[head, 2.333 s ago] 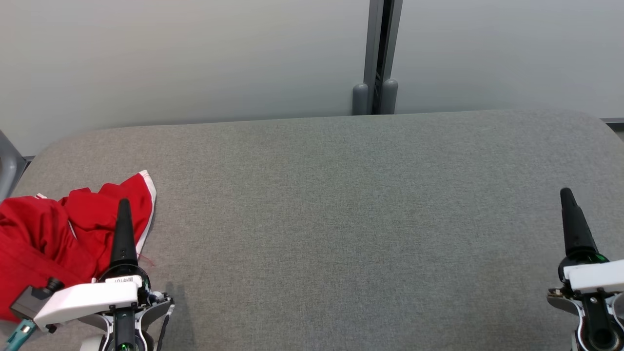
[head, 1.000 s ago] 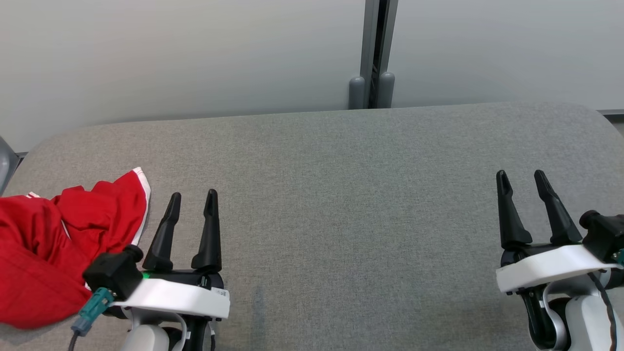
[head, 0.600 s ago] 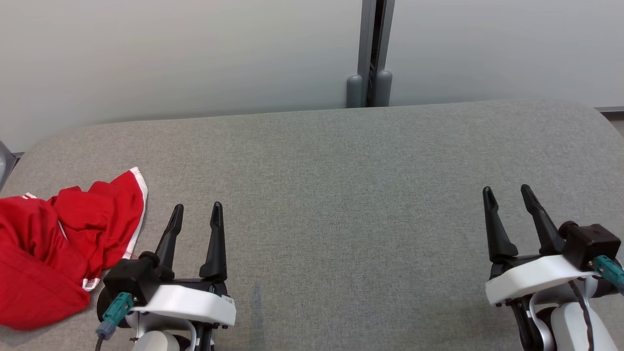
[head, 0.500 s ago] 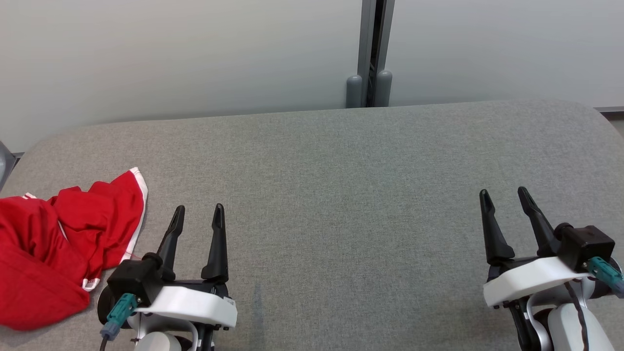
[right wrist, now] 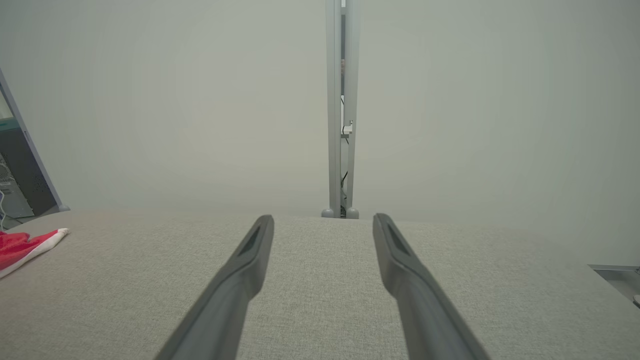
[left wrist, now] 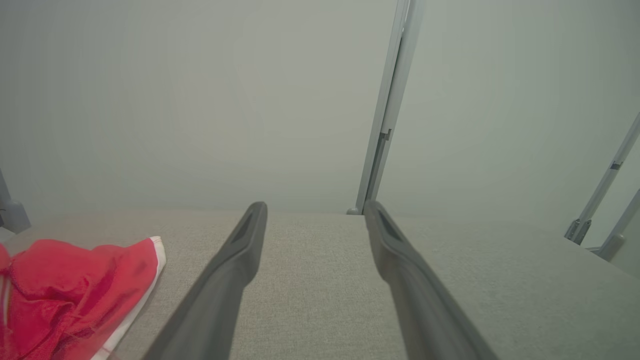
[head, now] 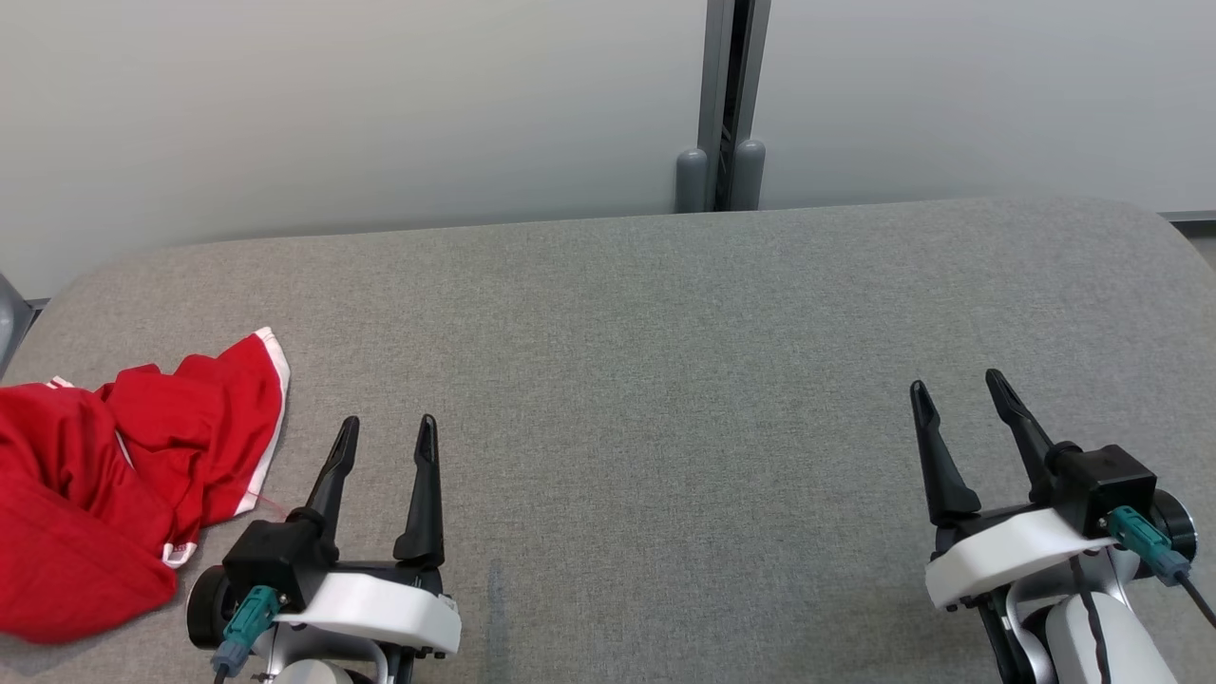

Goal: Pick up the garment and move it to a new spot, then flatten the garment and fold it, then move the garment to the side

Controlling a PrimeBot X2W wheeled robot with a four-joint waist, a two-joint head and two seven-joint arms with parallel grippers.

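Grey fabric-covered worktop (head: 665,380) carries a crumpled red garment with white trim (head: 95,494) at its left edge. Left pincer (head: 389,423) and right pincer (head: 955,382) gape empty; a shallow pinch could drag it off.

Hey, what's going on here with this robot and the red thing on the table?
A two-armed robot faces a grey fabric-covered table. A crumpled red garment with white trim lies in a heap at the table's left side, and nothing is holding it. The left gripper sits just to the right of the garment, jaws open and empty. The right gripper is far over on the other side, jaws also open and empty. The garment is not yet picked up, flattened or folded.
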